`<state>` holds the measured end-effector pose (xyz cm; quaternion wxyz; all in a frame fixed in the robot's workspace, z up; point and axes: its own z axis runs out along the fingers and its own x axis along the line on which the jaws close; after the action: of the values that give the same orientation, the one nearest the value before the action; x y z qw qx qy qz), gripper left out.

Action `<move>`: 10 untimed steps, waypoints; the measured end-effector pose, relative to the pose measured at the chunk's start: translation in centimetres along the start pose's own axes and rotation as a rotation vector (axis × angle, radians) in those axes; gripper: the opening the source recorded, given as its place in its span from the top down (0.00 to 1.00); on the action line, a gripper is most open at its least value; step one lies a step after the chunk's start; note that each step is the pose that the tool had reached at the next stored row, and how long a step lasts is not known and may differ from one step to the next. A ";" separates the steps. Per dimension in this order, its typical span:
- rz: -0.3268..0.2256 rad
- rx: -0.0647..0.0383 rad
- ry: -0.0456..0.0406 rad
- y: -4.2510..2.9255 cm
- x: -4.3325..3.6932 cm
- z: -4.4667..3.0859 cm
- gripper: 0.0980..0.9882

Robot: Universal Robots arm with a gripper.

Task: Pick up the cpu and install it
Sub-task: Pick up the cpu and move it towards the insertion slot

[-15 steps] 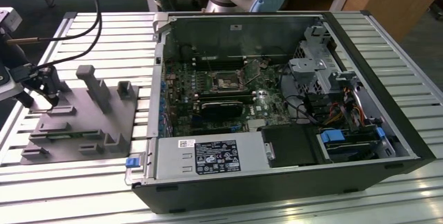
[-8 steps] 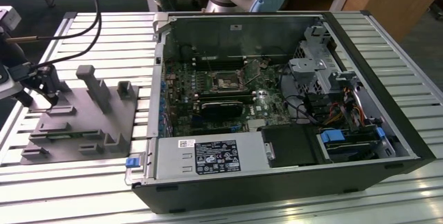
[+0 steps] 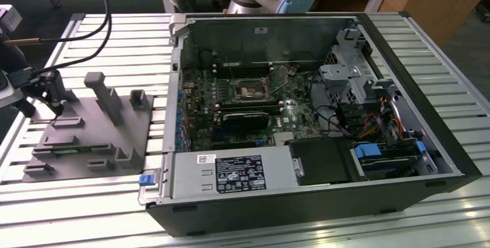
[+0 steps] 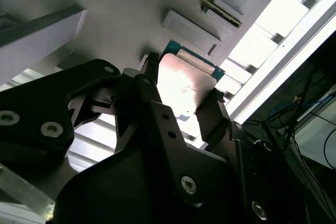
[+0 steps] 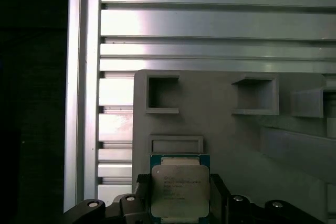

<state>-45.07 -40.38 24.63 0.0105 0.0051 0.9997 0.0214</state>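
The cpu (image 5: 180, 190) is a thin square chip with a pale silvery top and a green rim. In both wrist views it sits between my gripper's (image 5: 180, 183) two dark fingers (image 5: 140, 184), which press on its opposite edges. In the second wrist view the cpu (image 4: 184, 85) shines brightly between the fingertips (image 4: 152, 62) of my gripper (image 4: 184, 80). In the exterior view my gripper (image 3: 55, 109) hangs over the corner of the grey plastic tray (image 3: 100, 139) at the exterior view's left. The dark square socket (image 3: 251, 91) lies on the motherboard inside the open computer case.
The tray carries upright blocks (image 3: 103, 96) and square recesses (image 5: 163, 94) beside the gripper. The open black computer case (image 3: 306, 116) stands to the exterior view's right of the tray, with a power supply (image 3: 229, 173) at its front. Everything rests on a slatted aluminium table (image 3: 92, 213).
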 end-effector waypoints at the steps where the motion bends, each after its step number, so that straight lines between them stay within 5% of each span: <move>1: 0.000 0.000 0.0000 0.00 0.00 -0.03 0.51; 10: 0.000 0.000 0.0001 0.02 -0.01 -0.41 0.51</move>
<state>-45.08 -40.38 25.04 0.0104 0.0051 0.9997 0.0214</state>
